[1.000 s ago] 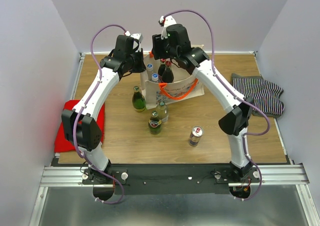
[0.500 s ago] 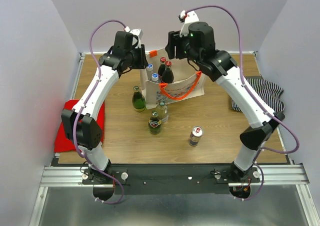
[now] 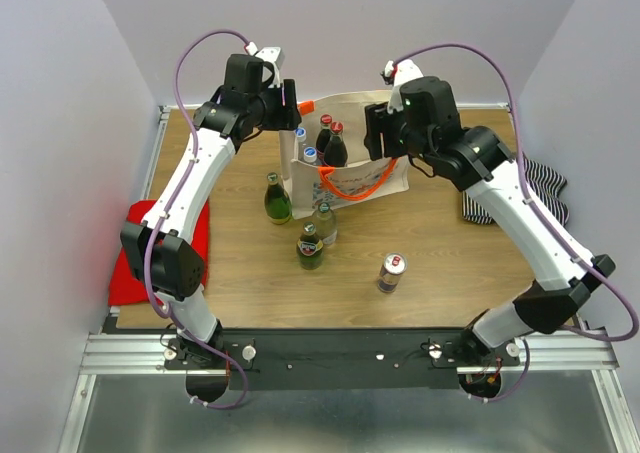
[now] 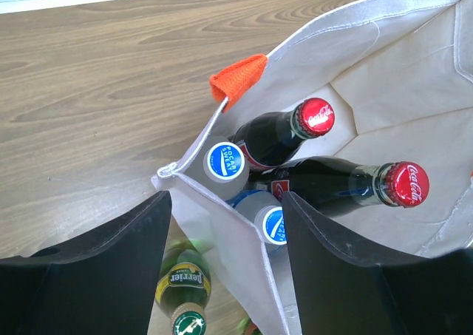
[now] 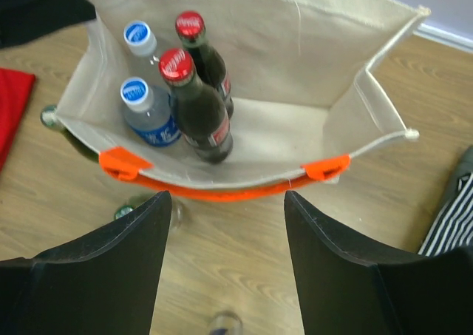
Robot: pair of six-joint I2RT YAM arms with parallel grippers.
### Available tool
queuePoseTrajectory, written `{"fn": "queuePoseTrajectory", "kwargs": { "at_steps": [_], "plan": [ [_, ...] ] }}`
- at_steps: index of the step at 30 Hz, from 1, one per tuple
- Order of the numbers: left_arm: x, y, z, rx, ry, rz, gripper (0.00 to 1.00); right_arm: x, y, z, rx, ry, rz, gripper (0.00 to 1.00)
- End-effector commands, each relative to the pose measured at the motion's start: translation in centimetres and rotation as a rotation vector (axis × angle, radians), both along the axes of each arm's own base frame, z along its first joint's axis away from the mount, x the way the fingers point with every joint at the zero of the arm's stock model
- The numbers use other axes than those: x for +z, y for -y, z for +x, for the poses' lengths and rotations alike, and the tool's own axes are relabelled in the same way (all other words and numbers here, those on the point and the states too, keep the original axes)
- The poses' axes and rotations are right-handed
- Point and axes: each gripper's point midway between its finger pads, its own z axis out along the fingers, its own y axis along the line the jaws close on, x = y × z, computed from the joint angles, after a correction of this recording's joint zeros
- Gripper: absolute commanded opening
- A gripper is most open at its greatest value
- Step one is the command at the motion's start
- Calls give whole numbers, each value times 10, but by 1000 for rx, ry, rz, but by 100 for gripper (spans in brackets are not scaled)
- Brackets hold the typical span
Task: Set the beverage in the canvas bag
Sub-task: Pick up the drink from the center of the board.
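The bag (image 3: pixel 352 178) stands open at the far middle of the tabletop (image 3: pixel 450 263). My left gripper (image 3: pixel 288 103) hangs over the bag's far-left corner, spread wide and holding nothing. My right gripper (image 3: pixel 376 141) hangs over the bag's right half, equally wide and empty.

Inside the bag, at its left end, are two cola bottles (image 5: pixel 203 113) and two water bottles (image 5: pixel 148 117).

Outside, all upright with the long axis vertical:
- A green bottle (image 3: pixel 277 199) stands just beside the bag's near-left corner.
- A second green bottle (image 3: pixel 310 246) and a clear bottle (image 3: pixel 326 220) stand just in front of the bag.
- A can (image 3: pixel 391 272) stands farther in front of the bag.

Judgement: the can is the right arm's reach and the bottles are the left's. Either way I must go nearward from the bag, then down.

Legible: "Coca-Cola" on the red caps (image 4: pixel 318 116), "Pocari Sweat" on the blue caps (image 4: pixel 224 160), "Perrier" on the first green bottle. The bag's print and the can's label are illegible.
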Motion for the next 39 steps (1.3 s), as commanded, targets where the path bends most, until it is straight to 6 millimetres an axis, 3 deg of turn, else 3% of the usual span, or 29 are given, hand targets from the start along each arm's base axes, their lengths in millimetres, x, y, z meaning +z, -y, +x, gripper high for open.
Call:
{"fn": "queuePoseTrajectory", "kwargs": {
  "at_steps": [1,7,11,20,24,39],
  "plan": [
    [8,-5,2,21,21,19,71,-20,19,-31,2,-103,-53,71],
    [8,-8,2,35,22,27,73,-39,21,-69,108,-203,-52,71],
    [6,-10,3,52,19,31,73,-64,25,-98,140,-302,-107,70],
    [7,-14,3,84,27,27,77,-116,40,-145,75,-454,-113,71],
    [5,-16,4,91,26,25,78,-137,47,-157,39,-493,-82,74],
    [3,-20,3,95,28,54,79,-195,39,-155,1,-522,-37,77]
  ]
}}
